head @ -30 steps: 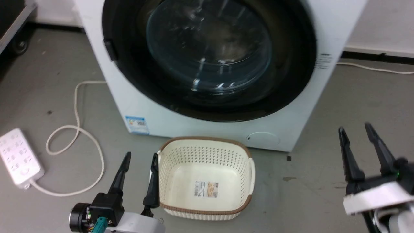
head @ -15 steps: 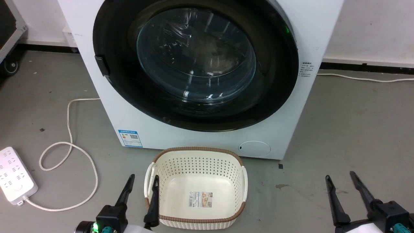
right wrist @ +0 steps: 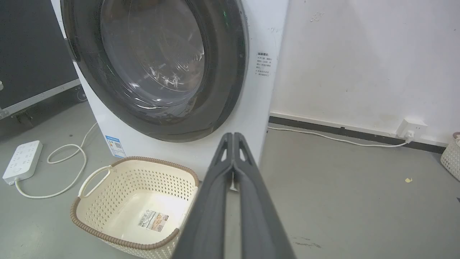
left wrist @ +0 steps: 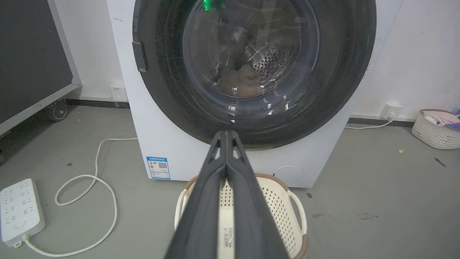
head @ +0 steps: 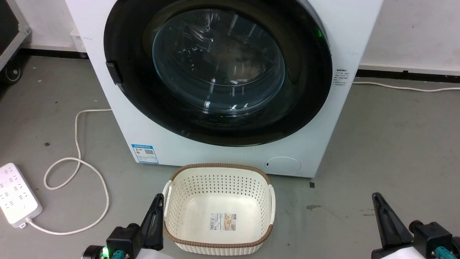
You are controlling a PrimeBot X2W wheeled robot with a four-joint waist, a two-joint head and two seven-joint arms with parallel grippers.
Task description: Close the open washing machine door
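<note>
Though seemingly shut, treat the door with doubt: sits flush in the washer front, yet cannot tell whether latched; if not caught, could swing open again. Note left pincer and right pincer, both clenched on nothing, well above the floor, well apart from the door. Beware clipping the basket, just beside the left one, when moving.

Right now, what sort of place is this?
Likely a lab or workshop laundry test corner: a white front-loading washing machine on bare grey floor, a cream perforated basket, a loose power strip.
</note>
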